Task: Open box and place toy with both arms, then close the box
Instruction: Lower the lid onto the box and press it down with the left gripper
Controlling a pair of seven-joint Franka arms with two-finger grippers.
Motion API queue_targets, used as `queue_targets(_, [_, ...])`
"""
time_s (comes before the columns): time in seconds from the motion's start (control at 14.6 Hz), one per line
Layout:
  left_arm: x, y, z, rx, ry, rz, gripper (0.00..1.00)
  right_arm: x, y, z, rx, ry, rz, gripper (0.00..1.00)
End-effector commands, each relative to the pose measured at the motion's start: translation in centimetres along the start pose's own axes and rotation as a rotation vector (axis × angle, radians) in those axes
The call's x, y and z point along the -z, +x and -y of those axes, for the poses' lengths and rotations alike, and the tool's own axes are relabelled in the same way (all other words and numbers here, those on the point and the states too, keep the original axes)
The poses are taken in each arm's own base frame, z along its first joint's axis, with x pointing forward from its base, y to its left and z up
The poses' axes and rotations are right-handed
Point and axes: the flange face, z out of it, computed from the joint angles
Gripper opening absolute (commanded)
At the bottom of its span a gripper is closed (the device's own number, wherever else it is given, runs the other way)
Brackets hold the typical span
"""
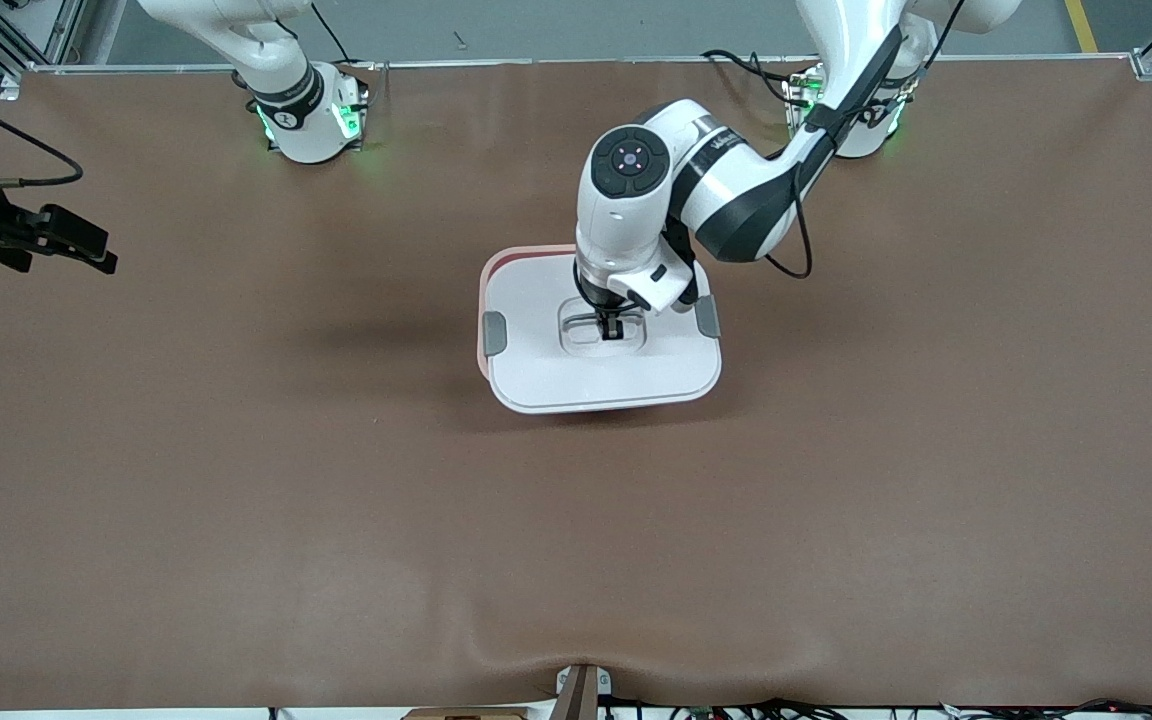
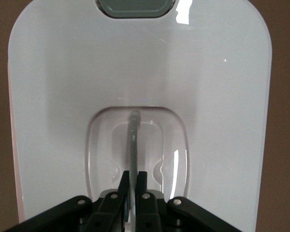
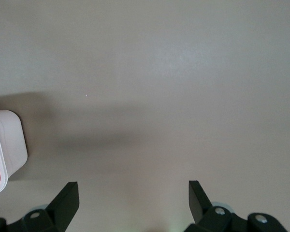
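At mid-table, the left gripper (image 1: 611, 328) pinched the thin grey handle (image 2: 133, 145) standing upright in the recessed well of the glossy white lid (image 1: 556, 365), which sat slightly askew on the rounded-rectangular translucent pink box (image 1: 492, 268), grey clips (image 1: 494, 333) at its sides. The right gripper (image 3: 134, 195), jaws spread wide and empty, waited over bare matte brown table (image 1: 236, 500) toward the right arm's end.
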Motion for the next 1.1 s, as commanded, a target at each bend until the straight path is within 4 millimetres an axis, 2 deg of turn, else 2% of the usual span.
queue_targets(0.0, [0.0,-1.2,0.7,0.004,-0.021,-0.020,0.00,1.2,-0.5,-0.5,0.044,0.013,-0.021,1.00])
queue_targets(0.21, [0.0,-1.3,0.7,-0.003,-0.035,-0.027,0.00,1.9,0.2,-0.8,0.090,0.002,-0.037,1.00])
queue_targets(0.34, [0.0,-1.6,1.1,-0.011,-0.034,-0.027,0.00,1.8,0.3,-1.4,0.069,0.021,-0.026,1.00])
queue_targets(0.69, [-0.3,-2.1,1.7,-0.016,-0.033,-0.028,0.00,1.1,0.2,-1.1,0.020,0.050,-0.007,1.00])
queue_targets(1.03, [-1.3,-2.2,1.8,-0.018,-0.023,-0.038,0.00,0.9,0.1,-1.6,0.029,0.074,0.003,1.00])
